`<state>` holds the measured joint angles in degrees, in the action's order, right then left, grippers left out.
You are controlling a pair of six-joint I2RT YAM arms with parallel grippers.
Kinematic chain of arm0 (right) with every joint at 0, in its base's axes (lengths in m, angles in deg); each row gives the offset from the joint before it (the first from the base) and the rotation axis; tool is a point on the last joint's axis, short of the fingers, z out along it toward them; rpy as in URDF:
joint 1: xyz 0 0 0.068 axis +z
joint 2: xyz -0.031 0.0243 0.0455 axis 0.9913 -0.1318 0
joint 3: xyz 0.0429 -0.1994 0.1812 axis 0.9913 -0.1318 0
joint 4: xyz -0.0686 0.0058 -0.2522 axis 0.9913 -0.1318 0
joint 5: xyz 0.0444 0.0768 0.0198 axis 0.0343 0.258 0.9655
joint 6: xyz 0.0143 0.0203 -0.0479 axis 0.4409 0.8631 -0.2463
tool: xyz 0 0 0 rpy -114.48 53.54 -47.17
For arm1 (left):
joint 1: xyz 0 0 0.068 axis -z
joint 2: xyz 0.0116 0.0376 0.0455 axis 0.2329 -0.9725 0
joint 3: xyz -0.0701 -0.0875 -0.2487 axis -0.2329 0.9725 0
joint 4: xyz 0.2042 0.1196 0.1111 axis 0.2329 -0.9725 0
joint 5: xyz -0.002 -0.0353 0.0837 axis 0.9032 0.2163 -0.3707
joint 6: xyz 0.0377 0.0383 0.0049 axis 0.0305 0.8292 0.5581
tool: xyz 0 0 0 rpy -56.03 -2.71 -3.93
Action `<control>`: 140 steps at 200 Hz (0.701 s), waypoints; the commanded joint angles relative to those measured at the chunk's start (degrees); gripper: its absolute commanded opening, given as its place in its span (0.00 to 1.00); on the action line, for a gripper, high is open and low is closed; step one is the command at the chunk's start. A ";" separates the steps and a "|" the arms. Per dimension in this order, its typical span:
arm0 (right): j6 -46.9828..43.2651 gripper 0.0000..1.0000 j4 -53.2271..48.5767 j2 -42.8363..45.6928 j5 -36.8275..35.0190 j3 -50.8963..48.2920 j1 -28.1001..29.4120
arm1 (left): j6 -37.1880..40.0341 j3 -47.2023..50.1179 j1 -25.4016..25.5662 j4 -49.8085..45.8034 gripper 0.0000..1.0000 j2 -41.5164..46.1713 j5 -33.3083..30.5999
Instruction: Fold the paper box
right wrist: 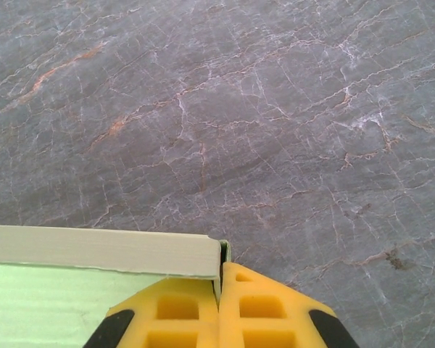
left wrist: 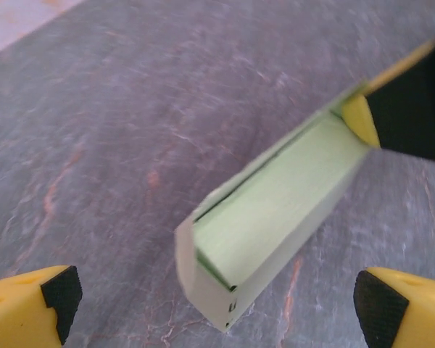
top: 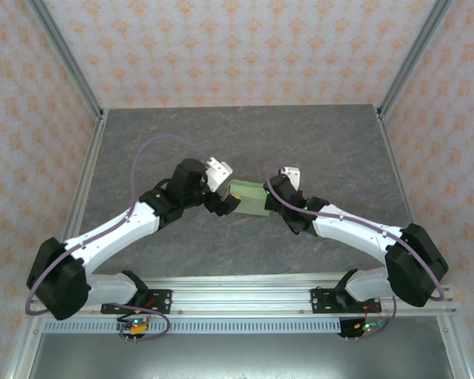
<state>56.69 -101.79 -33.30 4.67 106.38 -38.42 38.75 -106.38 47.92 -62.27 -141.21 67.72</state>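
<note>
The paper box (top: 249, 197) is a small pale green folded box in the middle of the table, held up between the two arms. In the left wrist view the box (left wrist: 268, 217) runs diagonally, one end flap slightly ajar at its near corner. My left gripper (left wrist: 214, 297) is open, its yellow fingertips (left wrist: 40, 301) spread wide on either side of the near end and apart from the card. My right gripper (right wrist: 220, 279) is shut on a thin side wall at the corner of the box (right wrist: 94, 250). In the top view the left gripper (top: 225, 203) and right gripper (top: 271, 201) flank the box.
The dark grey marbled tabletop (top: 245, 142) stretches behind the box. Patterned walls with metal posts (top: 71, 63) close the back and sides. The right gripper's yellow and black finger (left wrist: 406, 109) shows at the box's far end in the left wrist view.
</note>
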 commanded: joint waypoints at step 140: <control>2.30 0.02 -9.07 -4.13 -3.81 4.45 2.84 | -9.03 -5.73 -0.13 -2.59 0.41 -9.97 -5.82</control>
<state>57.94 -105.63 -36.46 1.41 110.29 -35.95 26.77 -110.51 47.22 -62.62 -151.42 64.24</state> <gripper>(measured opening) 0.050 0.388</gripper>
